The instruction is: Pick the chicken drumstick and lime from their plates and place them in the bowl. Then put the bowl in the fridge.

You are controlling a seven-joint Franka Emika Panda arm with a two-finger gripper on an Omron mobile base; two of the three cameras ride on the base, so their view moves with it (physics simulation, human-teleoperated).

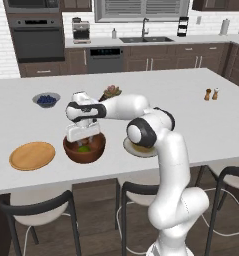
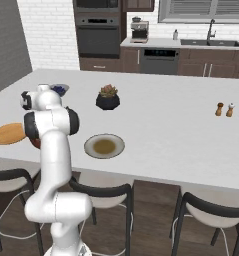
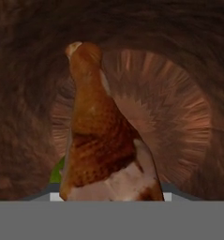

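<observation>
You have the claw point(image 1: 83, 134) poised just over the deep reddish-brown wooden bowl point(image 1: 84, 148), left of centre in the left base view, because the drop has to land inside the rim. In the hand view the small brown cooked chicken drumstick point(image 3: 97, 136) fills the middle of the frame, thin bone end toward the top, thick end at the bottom where the fingertips would be; it reads as pinched by the claw, though the tips themselves are hidden behind the meat, so you cannot see the contact. The bowl's ribbed inner wall point(image 3: 179, 117) surrounds it.

A sliver of green at the lower left of the hand view is likely the small round green lime point(image 3: 57, 172), mostly hidden by the drumstick; a green spot also shows in the bowl point(image 1: 84, 148) in the left base view.

The flat orange-tan wooden plate point(image 1: 32, 155) lies bare at the left. The pale grey plate with the olive centre point(image 2: 104, 146) is bare too, and is partly hidden by the arm in the left base view. In the right base view the arm covers most of the bowl.
</observation>
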